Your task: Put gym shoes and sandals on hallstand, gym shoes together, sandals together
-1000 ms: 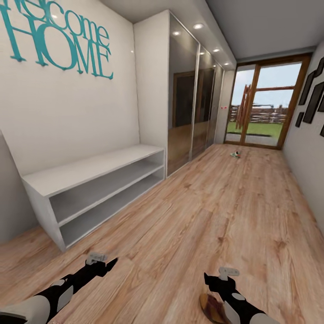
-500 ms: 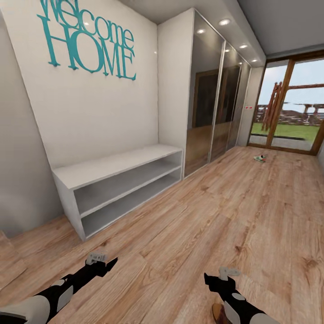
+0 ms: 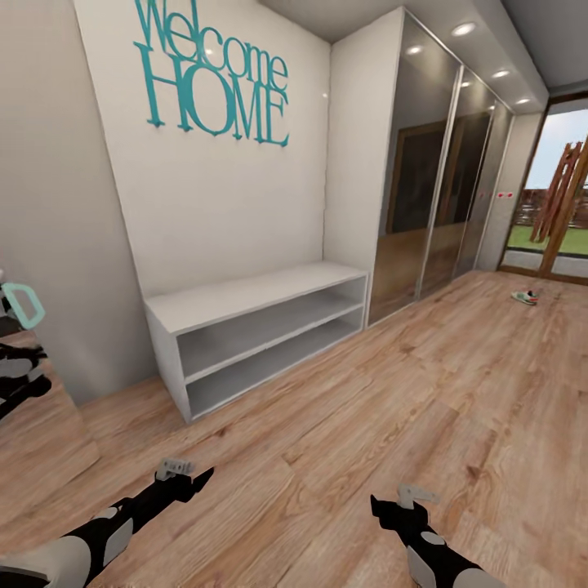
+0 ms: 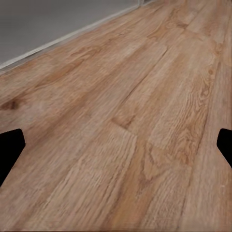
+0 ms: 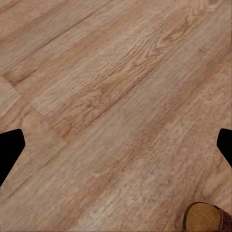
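One gym shoe [image 3: 524, 296] far ahead of the right gripper [image 3: 406, 500] near the glass door [image 3: 563, 220]; one sandal [image 5: 208, 218] toe on the corridor floor [image 3: 392, 392] just beside that gripper. Both grippers released, jaws wide, left gripper [image 3: 181, 474] over bare planks. Plain white two-shelf bench [image 3: 261, 335] ahead-left, mirrored wardrobe [image 3: 445, 188] beyond, teal wall lettering [image 3: 214, 77].

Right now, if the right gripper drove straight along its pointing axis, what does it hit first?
Most likely bare corridor floor: the right wrist view looks down between open jaws onto planks. A brown sandal sits off to the edge, outside that line. Depth is uncertain.
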{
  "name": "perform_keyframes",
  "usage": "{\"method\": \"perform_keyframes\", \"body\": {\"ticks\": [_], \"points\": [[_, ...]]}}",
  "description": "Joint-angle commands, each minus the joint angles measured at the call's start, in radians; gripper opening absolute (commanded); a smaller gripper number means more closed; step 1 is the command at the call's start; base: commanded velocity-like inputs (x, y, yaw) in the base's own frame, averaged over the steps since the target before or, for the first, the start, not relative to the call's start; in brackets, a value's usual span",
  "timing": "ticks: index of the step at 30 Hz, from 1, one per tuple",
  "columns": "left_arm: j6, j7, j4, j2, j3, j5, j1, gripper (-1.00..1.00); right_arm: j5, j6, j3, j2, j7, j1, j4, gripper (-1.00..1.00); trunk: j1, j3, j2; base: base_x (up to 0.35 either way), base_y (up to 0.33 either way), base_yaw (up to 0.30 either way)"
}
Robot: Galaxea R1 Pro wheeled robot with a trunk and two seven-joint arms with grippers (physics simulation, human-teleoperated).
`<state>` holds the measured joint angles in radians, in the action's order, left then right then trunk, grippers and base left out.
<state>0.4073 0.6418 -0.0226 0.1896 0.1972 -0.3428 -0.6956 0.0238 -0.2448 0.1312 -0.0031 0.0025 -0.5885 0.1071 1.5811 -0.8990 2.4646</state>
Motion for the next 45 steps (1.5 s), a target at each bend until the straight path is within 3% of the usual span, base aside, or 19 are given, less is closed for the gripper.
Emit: {"method": "perform_keyframes", "body": {"ticks": [1, 17, 32, 45], "points": [[0.004, 0.003, 0.001, 0.000, 0.008, -0.008, -0.001, 1.00, 0.002, -0.004, 0.005, 0.000, 0.000, -0.001, -0.001, 1.00, 0.000, -0.001, 0.000, 0.000, 0.000, 0.290], [0.004, 0.003, 0.001, -0.001, 0.008, -0.008, -0.001, 1.00, 0.002, -0.004, 0.007, -0.001, 0.000, -0.001, 0.000, 1.00, 0.000, -0.001, 0.000, -0.064, -0.059, 0.282], [0.004, 0.003, 0.001, -0.001, 0.008, -0.008, -0.001, 1.00, 0.002, -0.004, 0.007, -0.001, -0.001, -0.001, 0.000, 1.00, 0.000, -0.001, 0.000, -0.243, -0.223, 0.013], [0.004, 0.004, 0.001, -0.001, 0.008, -0.008, -0.001, 1.00, 0.002, -0.004, 0.007, -0.001, -0.001, -0.001, 0.000, 1.00, 0.000, -0.001, 0.000, -0.012, -0.152, 0.000]]}}
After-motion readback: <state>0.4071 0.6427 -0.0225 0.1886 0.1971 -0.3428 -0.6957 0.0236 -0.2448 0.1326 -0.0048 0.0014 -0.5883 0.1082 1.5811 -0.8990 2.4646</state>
